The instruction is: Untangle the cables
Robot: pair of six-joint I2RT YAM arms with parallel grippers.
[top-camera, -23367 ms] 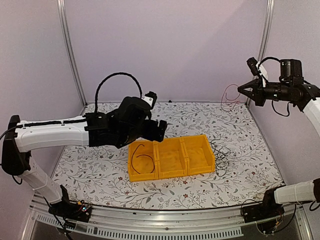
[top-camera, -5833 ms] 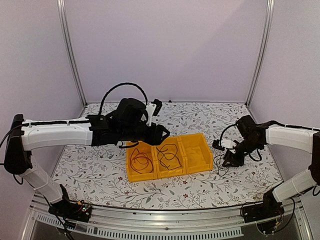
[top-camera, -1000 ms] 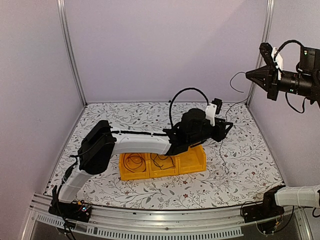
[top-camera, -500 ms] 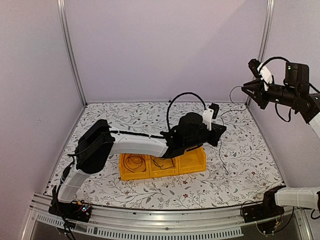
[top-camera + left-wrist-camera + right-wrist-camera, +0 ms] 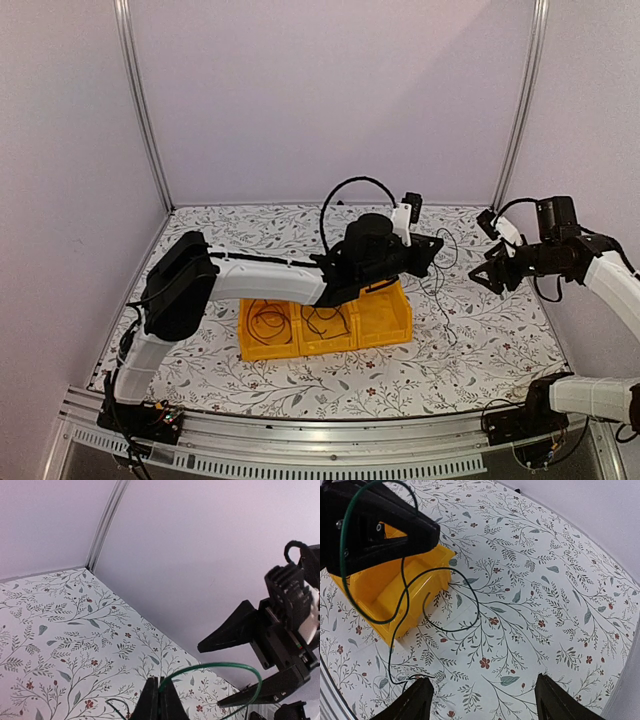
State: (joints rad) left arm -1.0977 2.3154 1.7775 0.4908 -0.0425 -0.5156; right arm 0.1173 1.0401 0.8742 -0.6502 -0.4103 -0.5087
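Currently the left gripper point(image 5: 159, 684) is clamped tight on the green cable point(image 5: 227, 666), above the right end of the bin point(image 5: 392, 330). The green loop arcs toward the right gripper point(image 5: 484, 277), which is near it but apart, jaws spread wide and holding nothing. The black cable point(image 5: 472, 611) dangles below the left gripper onto the table point(image 5: 490, 345) just right of the bin; can't tell if it's pinched too. More cables point(image 5: 266, 321) lie coiled in the bin's left and middle compartments.

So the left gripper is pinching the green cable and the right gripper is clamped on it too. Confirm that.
Wrong on the right gripper: the right wrist view shows its jaws wide apart, gripping nothing. The left gripper is indeed pinching the green cable.
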